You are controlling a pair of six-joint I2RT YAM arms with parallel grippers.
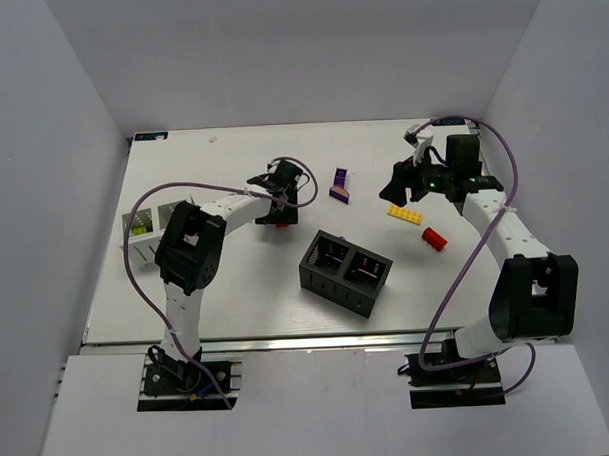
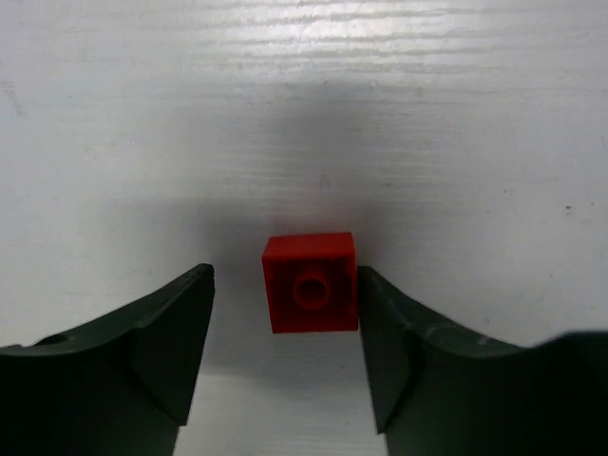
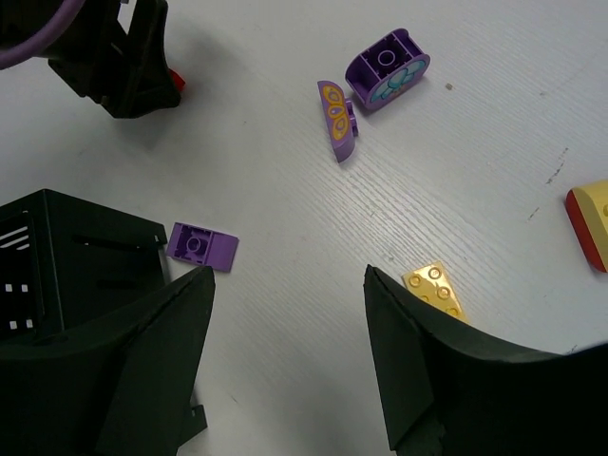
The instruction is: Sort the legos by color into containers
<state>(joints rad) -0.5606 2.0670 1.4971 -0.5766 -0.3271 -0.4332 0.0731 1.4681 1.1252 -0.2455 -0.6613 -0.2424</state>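
The left fingers (image 2: pixel 161 342) stand apart, low over the bench (image 2: pixel 304 95), with a small red brick (image 2: pixel 310 282) lying between them. The brick is off-centre. Its side touches, or all but touches, the finger on the right of the wrist view, and a clear gap remains to the other finger. It lies square to the fingers, with a round boss or socket facing up.

The brick looks light, stiff and smooth, and not at all fragile. The best hold is probably across its two flat opposite sides, at about mid-height. As the fingers close, it will likely slide sideways along the bench until both meet it. A pinch on a corner could make it twist or pop out.

The right fingers (image 3: pixel 142 380) are also apart and hold nothing. A flat purple brick (image 3: pixel 202 247) lies just past the tip of one finger, beside the black box (image 3: pixel 57 237). A yellow studded brick lies just beside the tip of the other. Two more purple pieces (image 3: pixel 387 68) lie well ahead of these fingers. The flat purple brick is thin, so only its edges give a grip.
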